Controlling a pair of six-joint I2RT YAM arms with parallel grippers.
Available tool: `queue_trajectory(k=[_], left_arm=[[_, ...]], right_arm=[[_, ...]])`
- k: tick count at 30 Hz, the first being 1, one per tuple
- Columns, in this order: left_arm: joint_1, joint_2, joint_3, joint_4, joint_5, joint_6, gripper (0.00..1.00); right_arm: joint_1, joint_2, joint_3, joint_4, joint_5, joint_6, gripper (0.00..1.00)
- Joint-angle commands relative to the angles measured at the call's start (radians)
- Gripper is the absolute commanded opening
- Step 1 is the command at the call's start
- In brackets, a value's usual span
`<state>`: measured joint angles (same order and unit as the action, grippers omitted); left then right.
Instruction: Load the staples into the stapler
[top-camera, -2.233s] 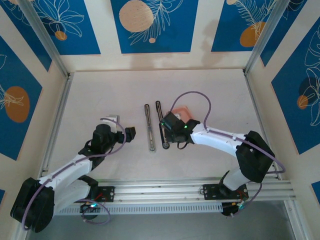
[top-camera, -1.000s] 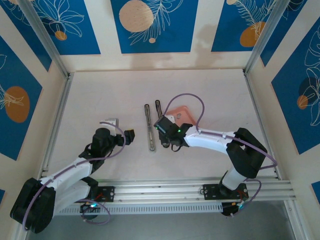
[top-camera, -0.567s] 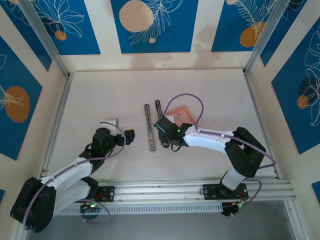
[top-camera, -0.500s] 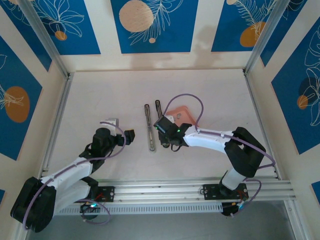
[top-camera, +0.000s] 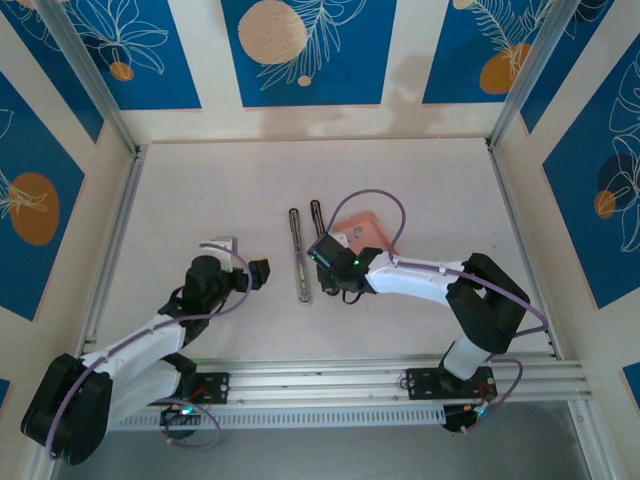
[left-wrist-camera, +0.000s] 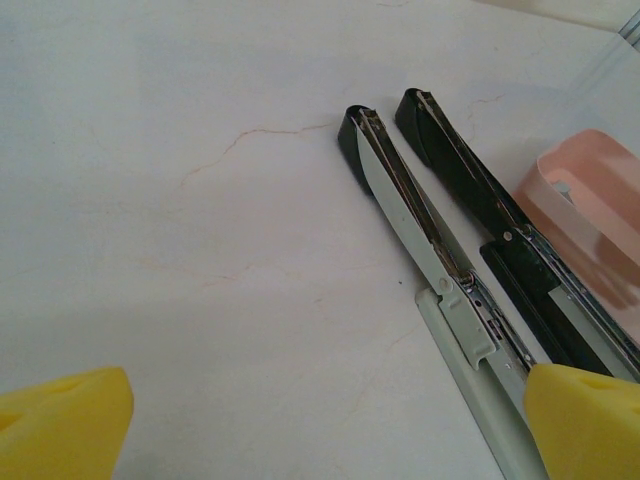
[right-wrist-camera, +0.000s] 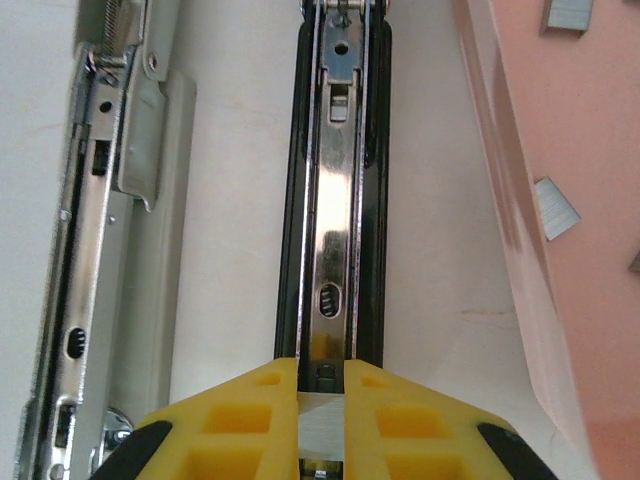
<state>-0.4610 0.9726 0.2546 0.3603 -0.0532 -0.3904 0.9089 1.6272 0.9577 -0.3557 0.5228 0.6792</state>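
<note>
A black stapler (top-camera: 303, 262) lies hinged open flat at mid-bench (top-camera: 200, 190), its metal channel (right-wrist-camera: 338, 200) facing up, ready for loading. The right pincer (right-wrist-camera: 322, 405) hangs low over the channel's near end. Its yellow tips are together on a thin pale sliver, probably a staple strip (right-wrist-camera: 322, 428), which is mostly hidden. The left pincer (left-wrist-camera: 320, 430) rests nearby, apart and empty. Loose staples (right-wrist-camera: 555, 207) lie in the pink tray (right-wrist-camera: 600, 330), which the frame cuts off.
</note>
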Motion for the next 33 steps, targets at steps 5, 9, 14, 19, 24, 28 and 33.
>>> queue_trajectory(k=[5,9,14,19,24,28,33], left_arm=[[-0.008,0.011,-0.003,0.034,-0.004,0.007,1.00],[-0.009,0.012,-0.003,0.034,-0.004,0.007,1.00],[-0.008,0.006,0.000,0.034,-0.002,0.005,1.00],[-0.008,0.000,0.016,0.022,-0.006,0.007,1.00],[-0.008,0.012,0.057,0.004,-0.010,0.026,1.00],[-0.009,0.043,0.092,-0.001,-0.010,0.036,1.00],[-0.008,0.097,0.144,-0.007,-0.002,0.045,1.00]], right_arm=[[0.009,0.004,-0.027,-0.015,-0.004,0.006,0.16],[0.014,-0.004,-0.027,-0.027,-0.010,0.007,0.23],[0.019,-0.055,-0.005,-0.050,0.006,-0.014,0.38],[-0.011,-0.121,0.040,-0.111,-0.013,-0.051,0.39],[-0.132,-0.119,0.146,-0.277,-0.139,-0.074,0.39],[-0.256,-0.055,0.246,-0.434,-0.225,-0.073,0.39],[-0.406,0.037,0.295,-0.508,-0.335,-0.043,0.38]])
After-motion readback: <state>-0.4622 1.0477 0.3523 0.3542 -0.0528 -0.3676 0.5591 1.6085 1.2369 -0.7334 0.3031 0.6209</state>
